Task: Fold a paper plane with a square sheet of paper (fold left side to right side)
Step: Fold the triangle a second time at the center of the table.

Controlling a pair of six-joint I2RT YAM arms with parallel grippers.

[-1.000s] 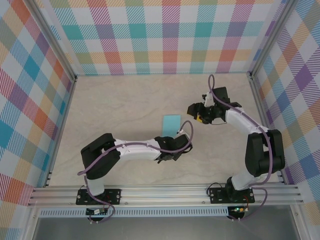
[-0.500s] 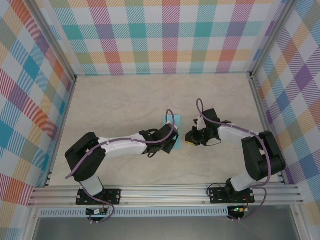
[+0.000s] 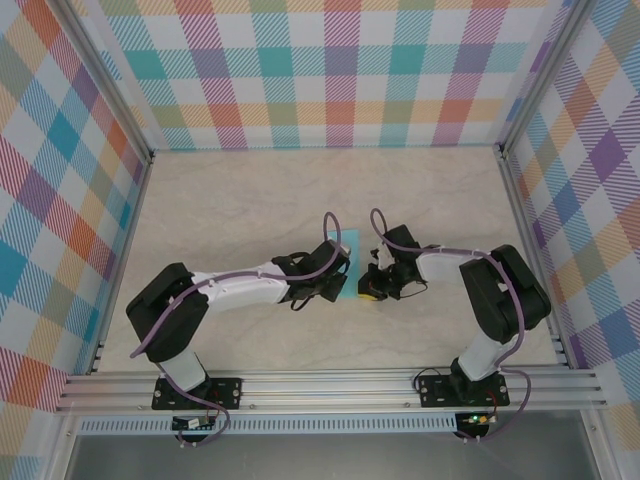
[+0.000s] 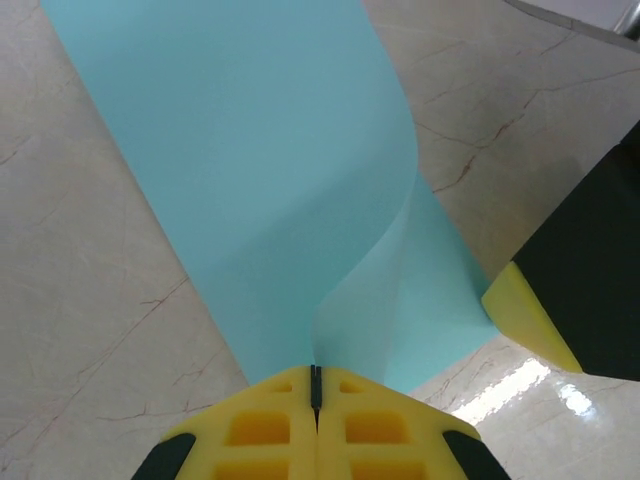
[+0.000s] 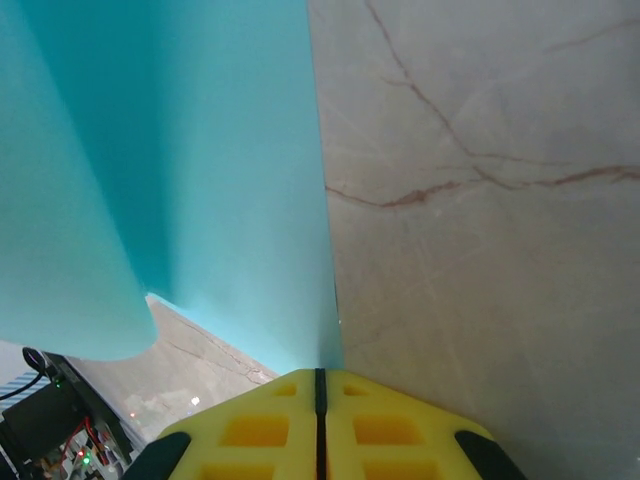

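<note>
The turquoise square sheet of paper (image 3: pixel 347 243) lies mid-table, folded over, mostly hidden under my left gripper (image 3: pixel 338 283). In the left wrist view the sheet (image 4: pixel 260 170) has its upper layer curling up off the lower one, and that layer runs into the seam of my left gripper (image 4: pixel 316 385), which is shut on it. My right gripper (image 3: pixel 368 291) is just right of the paper. In the right wrist view it (image 5: pixel 320 382) is shut, tips down at the sheet's (image 5: pixel 230 180) right edge; a pinch is not visible. Its yellow finger (image 4: pixel 525 320) touches the paper's corner.
The marble-patterned tabletop (image 3: pixel 240 210) is boxed in by checked walls with aluminium rails (image 3: pixel 130 260) along the sides. The two arms meet close together at the centre, wrists almost touching.
Both grippers have closed in on the paper. The right one swung from the back right down to the sheet's right edge; the left one moved up over the sheet and covers most of it.
</note>
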